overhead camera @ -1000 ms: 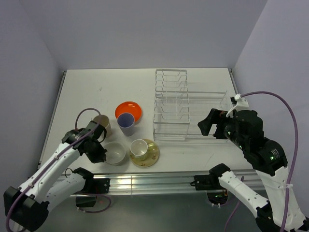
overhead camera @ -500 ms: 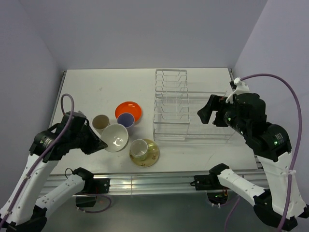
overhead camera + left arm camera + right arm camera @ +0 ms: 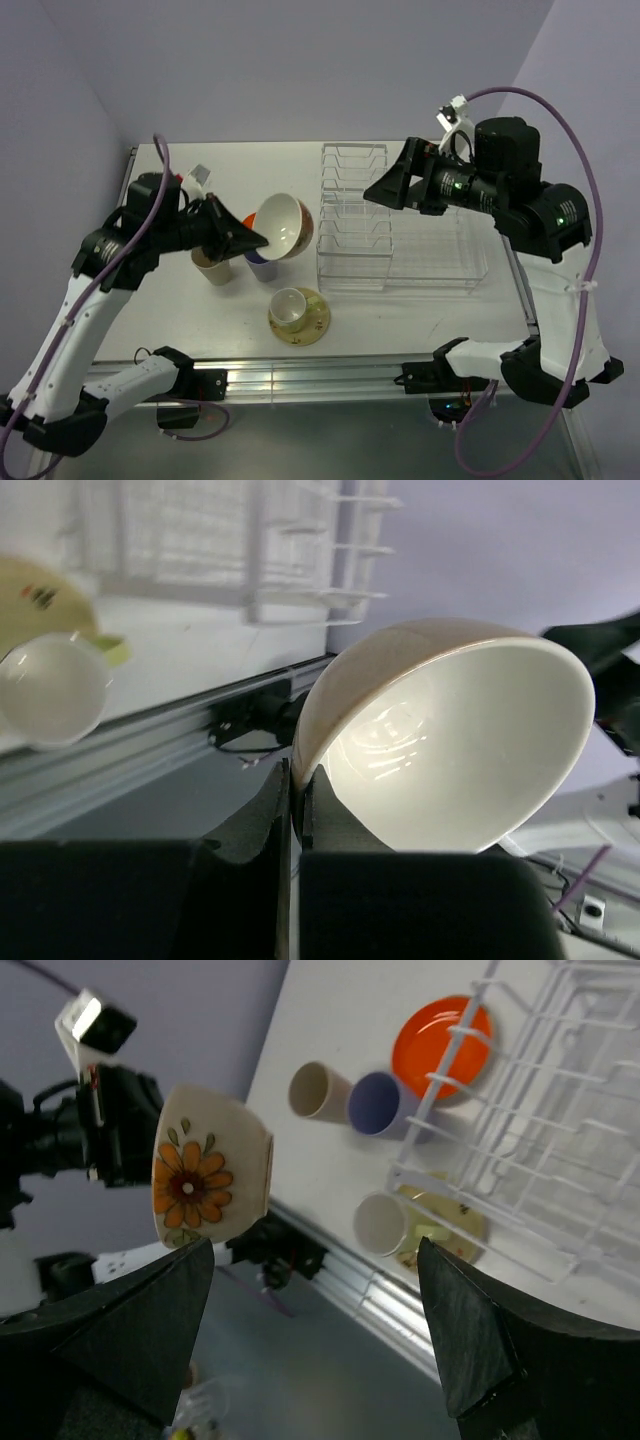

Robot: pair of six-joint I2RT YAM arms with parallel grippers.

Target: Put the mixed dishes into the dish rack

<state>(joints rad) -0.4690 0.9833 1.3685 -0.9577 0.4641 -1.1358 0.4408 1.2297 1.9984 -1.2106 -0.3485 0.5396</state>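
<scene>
My left gripper (image 3: 255,240) is shut on the rim of the off-white bowl (image 3: 283,225) and holds it on its side in the air, left of the dish rack (image 3: 390,225). The left wrist view shows the pads pinching the rim (image 3: 296,800) of the bowl (image 3: 450,740). The right wrist view shows an orange flower on the bowl (image 3: 205,1170). My right gripper (image 3: 385,190) is open and empty, high over the rack (image 3: 540,1140). The orange plate (image 3: 443,1045), lavender cup (image 3: 380,1103) and tan cup (image 3: 315,1090) sit on the table. The pale yellow-green cup (image 3: 290,308) stands on the cream-yellow saucer (image 3: 315,322).
The bowl hides most of the orange plate in the top view. The lavender cup (image 3: 262,266) and tan cup (image 3: 210,268) stand just under the left gripper. The aluminium rail (image 3: 300,375) runs along the table's near edge. Walls close the back and sides.
My left gripper has lifted the bowl off the table and carried it up and right, tipping it on its side. My right gripper has risen and swung left over the rack.
</scene>
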